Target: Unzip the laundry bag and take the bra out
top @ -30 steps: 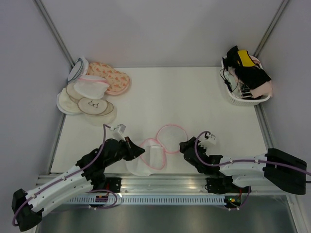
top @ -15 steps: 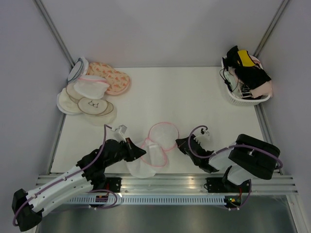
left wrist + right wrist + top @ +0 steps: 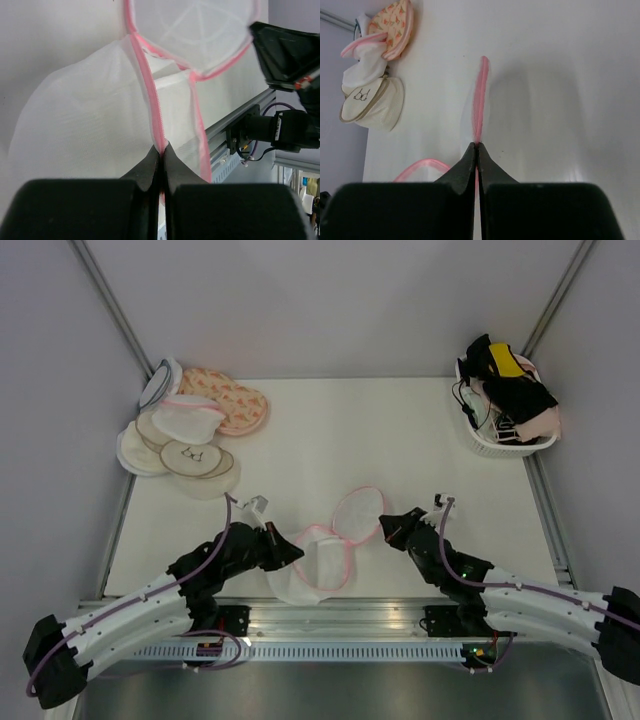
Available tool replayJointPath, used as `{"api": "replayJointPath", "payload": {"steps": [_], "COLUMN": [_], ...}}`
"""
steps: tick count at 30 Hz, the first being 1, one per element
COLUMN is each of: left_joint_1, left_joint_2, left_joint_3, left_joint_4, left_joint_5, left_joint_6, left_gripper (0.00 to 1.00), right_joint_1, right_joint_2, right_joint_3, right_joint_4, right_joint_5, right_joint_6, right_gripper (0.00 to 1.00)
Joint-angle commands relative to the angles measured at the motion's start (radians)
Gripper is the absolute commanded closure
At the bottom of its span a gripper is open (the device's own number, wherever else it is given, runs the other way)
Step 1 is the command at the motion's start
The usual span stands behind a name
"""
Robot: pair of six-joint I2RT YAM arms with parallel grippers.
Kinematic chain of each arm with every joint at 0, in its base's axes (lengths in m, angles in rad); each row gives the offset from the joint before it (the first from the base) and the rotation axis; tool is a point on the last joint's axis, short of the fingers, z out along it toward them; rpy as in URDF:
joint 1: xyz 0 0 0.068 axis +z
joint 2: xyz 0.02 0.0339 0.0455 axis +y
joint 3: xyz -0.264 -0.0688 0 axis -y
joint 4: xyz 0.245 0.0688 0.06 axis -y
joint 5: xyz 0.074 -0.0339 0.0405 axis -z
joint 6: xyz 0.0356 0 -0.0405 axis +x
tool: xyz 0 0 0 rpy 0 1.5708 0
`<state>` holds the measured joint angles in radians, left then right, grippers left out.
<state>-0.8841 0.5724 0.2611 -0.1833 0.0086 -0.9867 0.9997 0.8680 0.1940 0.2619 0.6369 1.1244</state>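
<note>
The laundry bag [image 3: 308, 572], white mesh with pink zipper trim, lies open near the table's front edge. Its round lid [image 3: 358, 514] is flipped out to the right, still joined at one side. My left gripper [image 3: 293, 552] is shut on the pink rim of the bag's body [image 3: 145, 85], its tips [image 3: 161, 149] pinching the zipper tape. My right gripper [image 3: 386, 530] is shut on the lid's pink edge [image 3: 480, 95], tips [image 3: 477, 146] closed on it; the lid stands edge-on in that view. The bra is hidden; inside the mesh I see only white.
Other pouches are piled at the back left [image 3: 185, 435], among them a peach floral one [image 3: 228, 400] and a cream disc with a bra drawing [image 3: 192, 455]. A white basket of clothes [image 3: 505, 400] stands back right. A metal rail [image 3: 340, 615] runs along the near edge.
My right gripper has gone from open to shut on the lid's rim, and its arm has swung round. The lid has shifted slightly right. The left gripper keeps its hold.
</note>
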Motion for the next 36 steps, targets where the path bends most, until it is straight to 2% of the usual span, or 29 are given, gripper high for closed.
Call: {"api": "replayJointPath", "payload": {"steps": [1,3,7,12,13,14,15,17,18,21,25,30,36], "left_joint_1": [0.008,0.01,0.013,0.016,0.017,0.02,0.033,0.042,0.053,0.06,0.065,0.066,0.066], "left_joint_2": [0.085,0.182,0.348,0.536,0.556,0.573,0.595,0.6,0.598,0.558,0.416,0.094,-0.253], "left_joint_3": [0.099,0.139,0.269,0.386,0.404,0.412,0.418,0.418,0.415,0.391,0.336,0.308,0.259], "left_joint_4": [0.131,0.162,0.263,0.363,0.376,0.383,0.381,0.366,0.339,0.274,0.092,-0.184,-0.476], "left_joint_5": [0.002,0.007,0.039,0.082,0.088,0.087,0.087,0.065,0.036,-0.004,-0.163,-0.347,-0.421], "left_joint_6": [0.029,0.057,0.089,0.109,0.109,0.106,0.105,0.086,0.079,0.057,0.01,-0.053,-0.151], "left_gripper": [0.98,0.98,0.98,0.98,0.93,0.87,0.69,0.41,0.22,0.1,0.09,0.04,0.01], "right_joint_1": [0.013,0.017,0.025,0.036,0.057,0.071,0.083,0.122,0.128,0.149,0.206,0.278,0.46], "right_joint_2": [-0.157,-0.243,-0.276,-0.118,-0.085,-0.067,-0.055,-0.029,-0.023,0.006,0.081,0.213,0.515], "right_joint_3": [0.074,0.123,0.218,0.369,0.381,0.392,0.409,0.416,0.424,0.456,0.492,0.574,0.694], "right_joint_4": [-0.344,-0.435,-0.614,-0.71,-0.714,-0.713,-0.71,-0.688,-0.682,-0.671,-0.606,-0.511,-0.379], "right_joint_5": [0.082,0.115,0.145,0.168,0.19,0.205,0.219,0.236,0.237,0.276,0.299,0.303,0.336], "right_joint_6": [-0.142,-0.185,-0.279,-0.417,-0.435,-0.46,-0.498,-0.538,-0.551,-0.59,-0.705,-0.926,-1.164], "right_gripper": [1.0,1.0,1.0,1.0,1.0,1.0,0.99,1.0,1.0,1.0,1.0,1.0,0.99]}}
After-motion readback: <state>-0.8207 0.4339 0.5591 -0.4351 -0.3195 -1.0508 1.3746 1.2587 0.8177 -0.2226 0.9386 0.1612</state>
